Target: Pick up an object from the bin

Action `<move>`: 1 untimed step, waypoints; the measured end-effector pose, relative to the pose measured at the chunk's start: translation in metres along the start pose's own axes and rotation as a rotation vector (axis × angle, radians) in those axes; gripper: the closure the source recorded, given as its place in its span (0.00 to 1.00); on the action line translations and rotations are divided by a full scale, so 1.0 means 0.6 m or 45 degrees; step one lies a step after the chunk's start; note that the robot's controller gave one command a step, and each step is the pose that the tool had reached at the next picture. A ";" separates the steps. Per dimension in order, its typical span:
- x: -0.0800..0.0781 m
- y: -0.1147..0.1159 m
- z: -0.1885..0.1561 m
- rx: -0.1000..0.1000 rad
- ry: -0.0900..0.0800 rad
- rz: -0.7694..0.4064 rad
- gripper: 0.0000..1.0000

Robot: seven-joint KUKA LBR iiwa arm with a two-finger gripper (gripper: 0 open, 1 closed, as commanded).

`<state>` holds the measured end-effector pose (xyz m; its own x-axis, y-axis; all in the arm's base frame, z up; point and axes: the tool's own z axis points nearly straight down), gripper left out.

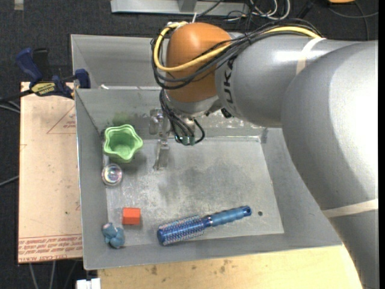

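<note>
My gripper (160, 159) hangs below the orange wrist cover in the back left part of the bin, pointing down at bare floor. Just left of it stands a green flower-shaped cup (122, 142), upright, with a small gap between the two. A small shiny clear ball (112, 174) lies right in front of the cup, left of and below the gripper. I see nothing held in the gripper.
An orange cube (131, 216) and a blue lumpy thing (113, 235) lie at the front left corner. A blue hairbrush (201, 224) lies along the front wall. The arm covers the bin's right and back right.
</note>
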<state>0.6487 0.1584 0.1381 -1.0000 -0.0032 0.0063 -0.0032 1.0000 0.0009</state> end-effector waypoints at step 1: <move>-0.009 0.135 0.119 -0.001 -0.003 -0.010 0.00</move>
<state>0.6534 0.2392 0.0668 -0.9999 -0.0108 0.0043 -0.0108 0.9999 0.0016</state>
